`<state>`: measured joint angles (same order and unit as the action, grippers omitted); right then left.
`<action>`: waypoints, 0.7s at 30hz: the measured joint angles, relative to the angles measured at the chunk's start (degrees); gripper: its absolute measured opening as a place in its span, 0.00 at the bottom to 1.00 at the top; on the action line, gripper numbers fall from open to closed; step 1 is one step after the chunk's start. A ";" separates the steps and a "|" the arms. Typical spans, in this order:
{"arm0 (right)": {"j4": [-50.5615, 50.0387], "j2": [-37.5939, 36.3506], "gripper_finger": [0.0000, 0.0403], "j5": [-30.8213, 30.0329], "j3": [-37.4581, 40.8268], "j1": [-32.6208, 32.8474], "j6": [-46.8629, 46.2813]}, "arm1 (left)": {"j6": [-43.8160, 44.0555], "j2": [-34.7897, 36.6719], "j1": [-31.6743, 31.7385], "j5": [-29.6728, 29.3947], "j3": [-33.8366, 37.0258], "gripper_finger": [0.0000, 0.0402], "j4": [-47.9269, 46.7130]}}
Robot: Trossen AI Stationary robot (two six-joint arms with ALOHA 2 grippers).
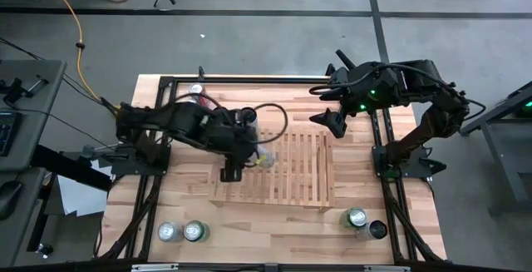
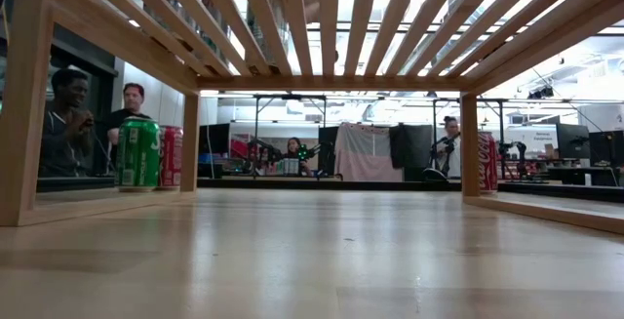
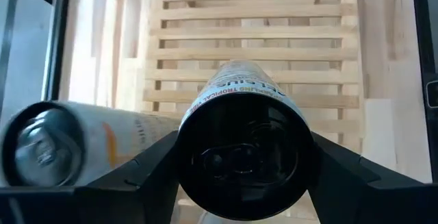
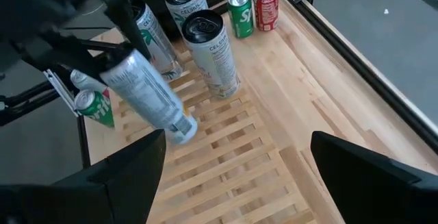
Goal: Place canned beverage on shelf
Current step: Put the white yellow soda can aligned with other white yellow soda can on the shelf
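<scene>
Slatted shelf [image 4: 233,155] carries two upright cans [image 4: 213,54], a third [image 4: 147,94] held tilted.

You have two arms [image 1: 187,124], one slatted shelf [image 1: 291,172], one tilted can [image 4: 152,95], and three pairs of upright cans [image 1: 196,232] off the shelf.

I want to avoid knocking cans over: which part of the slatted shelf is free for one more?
The shelf's right half is bare, from the left gripper's held can to the right edge. Crowded: the left edge, where Celsius cans stand. The right gripper hangs open.
</scene>
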<state>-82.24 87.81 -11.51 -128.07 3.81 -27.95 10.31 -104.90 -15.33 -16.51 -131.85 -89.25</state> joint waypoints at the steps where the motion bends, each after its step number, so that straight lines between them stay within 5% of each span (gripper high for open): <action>1: 0.00 0.06 0.87 0.06 0.00 0.00 -0.56 | -0.06 -0.27 0.00 0.06 0.00 0.60 0.00; 7: -5.96 5.07 0.87 -0.24 0.00 3.24 -0.54 | -0.09 -0.37 0.00 -0.07 -0.07 0.60 -0.69; 15: -6.43 8.71 0.87 -11.62 0.71 12.21 4.29 | 0.08 -0.37 -0.01 -0.10 -0.07 0.61 -0.70; 21: -2.92 -3.16 0.87 -13.45 19.96 16.47 -6.96 | 0.57 -0.37 -0.02 0.43 -0.07 0.61 -0.35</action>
<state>-85.16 84.65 -24.96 -108.11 20.28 -34.91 10.88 -105.27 -15.35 -16.08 -131.92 -89.60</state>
